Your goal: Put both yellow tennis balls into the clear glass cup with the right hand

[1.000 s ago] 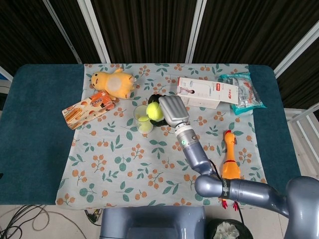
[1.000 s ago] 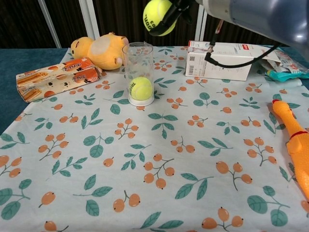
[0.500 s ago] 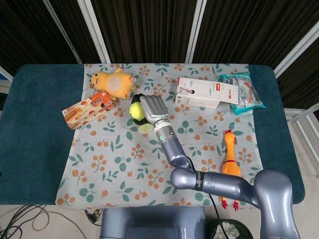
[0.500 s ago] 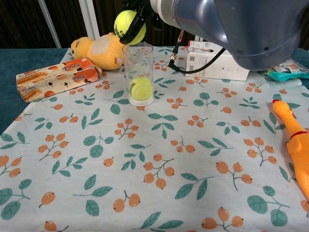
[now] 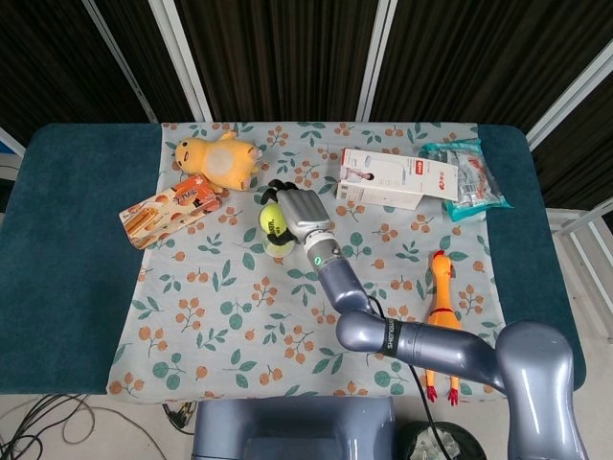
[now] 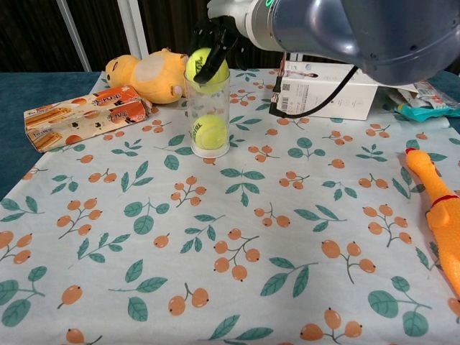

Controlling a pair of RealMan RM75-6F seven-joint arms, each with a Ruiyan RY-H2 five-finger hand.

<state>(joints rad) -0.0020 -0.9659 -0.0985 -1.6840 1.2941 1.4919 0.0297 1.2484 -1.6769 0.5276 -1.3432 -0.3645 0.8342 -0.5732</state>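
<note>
The right hand (image 6: 224,34) hung over the mouth of the glass cup (image 6: 207,118), its dark fingers (image 6: 213,63) closed round a yellow tennis ball (image 6: 205,66). That ball sat right at the rim, its lower part seemingly just inside the glass, though from the chest view it was hard to tell whether it touched the wall. The other tennis ball (image 6: 210,131) lay at the bottom of the cup. From the head view the hand (image 5: 299,213) covered only the right part of the cup, and the gripped ball (image 5: 272,219) showed at its left edge. The left hand was not in either view.

The ball looked light and felted, with some give, so it should hold well under a fingertip grip on its upper half and would likely bounce little on the ball beneath. The cup was the delicate piece: tall, narrow, hard and probably easy to tip, with an opening hardly wider than the ball. Fingers wrapped low on the ball could catch the rim, so a release from above seemed the safer course.

Room around the cup was uneven. A yellow plush toy (image 6: 147,74) lay just behind and to the left, with a snack box (image 6: 79,115) further left. A white carton (image 6: 327,90) stood to the right, apart from the cup. The flowered cloth (image 6: 237,251) in front lay open, and a rubber chicken (image 6: 440,215) rested near the far right edge. Straight up looked the freest way out.
</note>
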